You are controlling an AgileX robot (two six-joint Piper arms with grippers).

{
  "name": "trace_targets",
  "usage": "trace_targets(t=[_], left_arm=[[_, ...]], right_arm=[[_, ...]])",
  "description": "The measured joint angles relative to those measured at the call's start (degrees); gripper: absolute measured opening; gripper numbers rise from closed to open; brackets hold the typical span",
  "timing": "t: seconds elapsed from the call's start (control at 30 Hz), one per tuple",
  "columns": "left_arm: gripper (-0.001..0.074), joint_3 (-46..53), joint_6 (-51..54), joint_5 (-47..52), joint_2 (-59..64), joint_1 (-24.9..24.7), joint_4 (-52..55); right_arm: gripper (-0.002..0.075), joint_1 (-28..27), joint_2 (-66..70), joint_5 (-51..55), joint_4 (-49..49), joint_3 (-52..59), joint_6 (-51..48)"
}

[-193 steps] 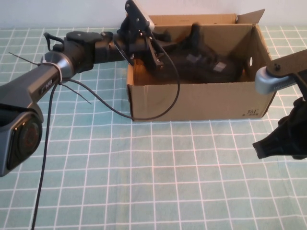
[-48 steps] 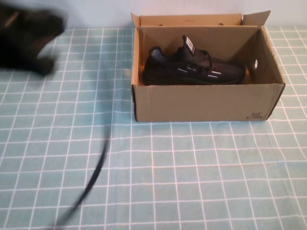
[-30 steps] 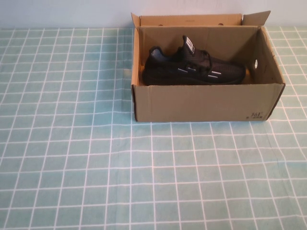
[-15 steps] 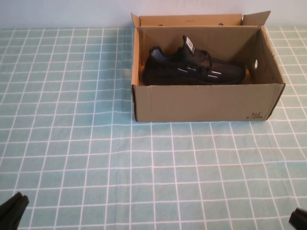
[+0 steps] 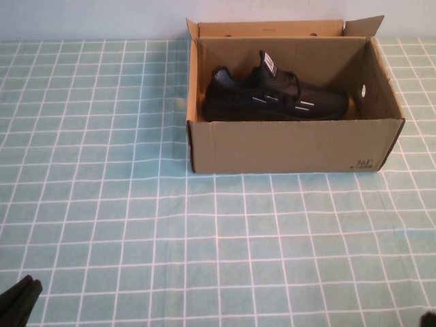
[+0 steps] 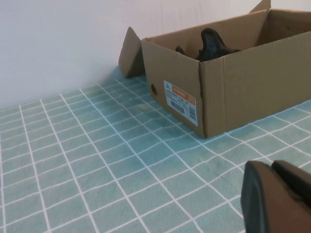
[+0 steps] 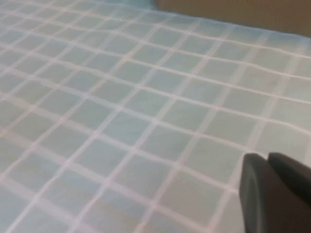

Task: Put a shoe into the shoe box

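From the high view, I see the black mesh sneaker (image 5: 272, 95) lying inside the brown corrugated cardboard shoe box (image 5: 293, 146), so little can go wrong unless an arm swings back and nudges the box. The left end effector (image 5: 17, 300) sits at the tabletop's (image 5: 204, 238) near left corner. In its wrist view the left end effector (image 6: 286, 170) looks clenched, holding nothing. In the right wrist view the right end effector (image 7: 268, 158) likewise looks clenched and empty.

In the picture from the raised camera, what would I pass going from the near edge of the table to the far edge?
Left gripper at the near left corner and right gripper at the near right corner, the left one higher → bare checked tablecloth → front wall of the shoe box → the shoe inside it.
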Motion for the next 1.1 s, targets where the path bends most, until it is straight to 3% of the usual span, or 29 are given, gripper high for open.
trace_targets(t=[0.27,0.43,0.57,1.1], left_arm=[[-0.0003,0.0,0.0,0.0,0.0,0.0,0.0],[-0.0003,0.0,0.11,0.0,0.0,0.0,0.0],[-0.0003,0.1,0.11,0.0,0.0,0.0,0.0],[-0.0003,0.1,0.19,0.1,0.0,0.0,0.0]], right_arm=[[-0.0008,-28.0,-2.5,-0.29,-3.82,0.1,-1.36],[-0.0008,-38.84,-9.48,-0.38,-4.23,0.1,-1.5],[-0.0008,-41.85,-13.25,-0.54,-4.23,0.1,-1.5],[-0.0008,-42.02,-13.25,-1.08,-3.23,0.1,-0.42]])
